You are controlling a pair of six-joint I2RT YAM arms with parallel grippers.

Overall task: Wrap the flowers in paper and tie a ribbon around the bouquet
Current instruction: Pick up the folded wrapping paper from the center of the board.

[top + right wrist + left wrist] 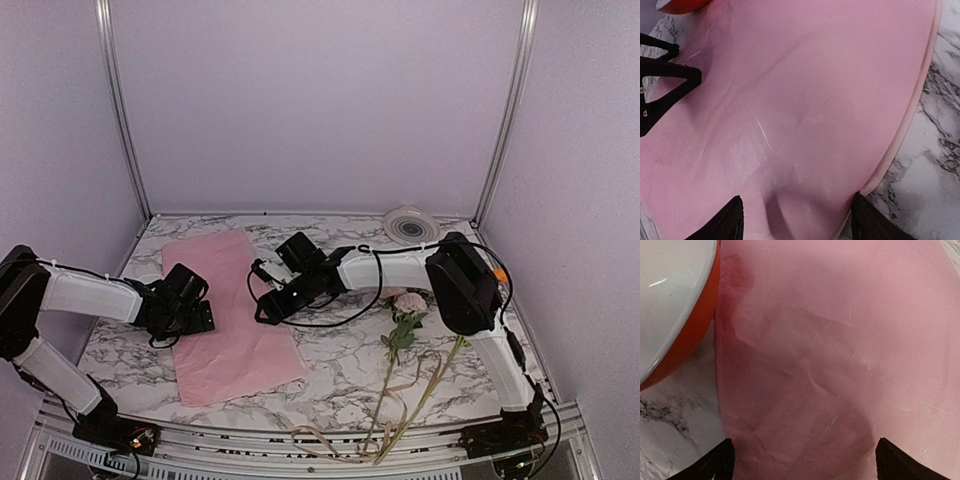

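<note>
Paper (235, 325) lies flat on the marble table (340, 375), left of centre. Left gripper (200, 312) is over its left edge, jaws spread wide, nothing held. Right gripper (266, 297) is over its right edge, jaws apart, nothing held. Flowers (405, 308) lie apart, to the right.

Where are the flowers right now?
Top view: the flowers lie on the right side, off the paper, heads by the right arm, stems running to the near edge.
</note>
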